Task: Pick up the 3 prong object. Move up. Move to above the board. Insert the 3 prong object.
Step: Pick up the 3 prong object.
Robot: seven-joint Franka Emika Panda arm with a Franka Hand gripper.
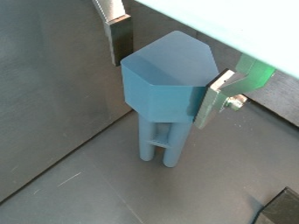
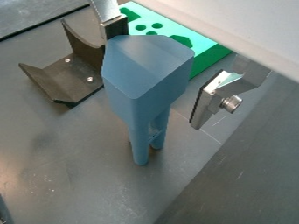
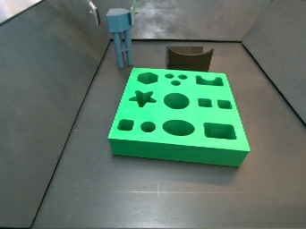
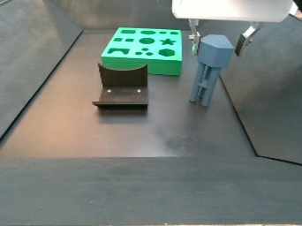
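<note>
The gripper (image 1: 167, 61) is open around the blocky head of the 3 prong object (image 1: 163, 96), one silver finger (image 1: 218, 98) on each side. Both fingers show plainly in both wrist views.

The piece stands upright with prongs pointing down. In a side view (image 4: 207, 66) the prong tips look like they're at or just above the dark floor, can't tell if they actually touch. Their overlap hides how many prongs there are from most angles.

The board (image 3: 180, 116) lies flat on the floor, well apart from the piece, which sits off beyond one of its corners. In a wrist view only a corner of it (image 2: 176, 37) peeks out behind the head.

The dark fixture (image 4: 122, 86) stands just beside the board's short edge, partly hidden behind it in a side view (image 3: 188, 56).
</note>
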